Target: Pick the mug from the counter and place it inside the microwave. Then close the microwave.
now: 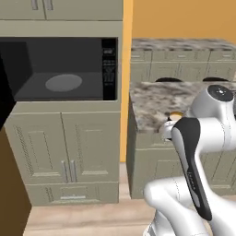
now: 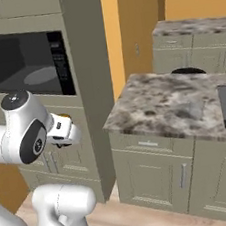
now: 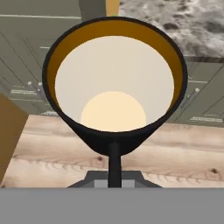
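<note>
Holding: the two-finger gripper [image 3: 113, 153] is pinched on the handle of the small black cylindrical mug [image 3: 114, 83] with a tan-orange inside; the hand view looks straight down into its mouth, with wooden floor beneath.
Mug position: lifted clear of the grey-brown mottled stone table [image 1: 159, 103], hanging in the air just beside its front-left corner; the base views show its tan top at the wrist [image 2: 64, 117].
Done so far: the pick looks complete, judging by the mug being off the table and in the gripper.
Microwave: the large black built-in microwave [image 1: 60, 69] stands open, its round grey turntable [image 1: 63, 83] bare, well apart from the mug and to its left.
Door: a dark slab at the left edge [image 1: 5, 99] seems to be the swung-out door.
Left to do: carry the mug across, set it on the turntable, release, close the door.
</note>
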Robot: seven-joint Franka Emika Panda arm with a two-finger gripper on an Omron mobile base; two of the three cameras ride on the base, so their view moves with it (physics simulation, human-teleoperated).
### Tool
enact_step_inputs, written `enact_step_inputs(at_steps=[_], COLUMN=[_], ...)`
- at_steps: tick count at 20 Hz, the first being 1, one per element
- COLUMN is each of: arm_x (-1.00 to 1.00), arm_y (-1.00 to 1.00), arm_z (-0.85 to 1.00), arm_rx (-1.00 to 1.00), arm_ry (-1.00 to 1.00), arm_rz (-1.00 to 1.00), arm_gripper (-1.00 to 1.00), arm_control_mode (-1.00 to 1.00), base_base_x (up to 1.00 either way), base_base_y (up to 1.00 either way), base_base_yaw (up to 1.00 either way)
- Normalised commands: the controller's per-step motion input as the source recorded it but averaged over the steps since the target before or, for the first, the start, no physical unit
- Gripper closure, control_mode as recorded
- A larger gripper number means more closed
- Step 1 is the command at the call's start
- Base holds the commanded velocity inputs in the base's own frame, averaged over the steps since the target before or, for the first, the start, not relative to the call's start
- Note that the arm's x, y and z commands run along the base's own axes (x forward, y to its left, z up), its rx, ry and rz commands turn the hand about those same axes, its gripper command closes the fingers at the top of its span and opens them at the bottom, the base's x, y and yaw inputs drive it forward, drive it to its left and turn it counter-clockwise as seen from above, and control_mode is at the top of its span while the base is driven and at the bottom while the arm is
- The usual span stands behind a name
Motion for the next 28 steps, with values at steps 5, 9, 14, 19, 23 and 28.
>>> enact_step_inputs(at_steps=[5,9,14,19,23,28], arm_x=[0.00,0.00,0.00,0.00,0.00,0.00], arm_y=[0.00,0.00,0.00,0.00,0.00,0.00], arm_z=[0.00,0.00,0.00,0.00,0.00,0.00], arm_rx=[0.00,0.00,0.00,0.00,0.00,0.00], arm_ry=[0.00,0.00,0.00,0.00,0.00,0.00], arm_rz=[0.00,0.00,0.00,0.00,0.00,0.00], arm_gripper=[1.00,1.00,1.00,1.00,1.00,1.00], arm_control_mode=[1.00,1.00,1.00,1.00,1.00,1.00], base_base_x=[0.08,0.09,0.17,0.46,0.73,0.42], base_base_y=[0.89,0.68,0.48,0.28,0.13,0.28], base_base_yaw=[0.10,-0.03,-0.13,-0.15,-0.07,0.00])
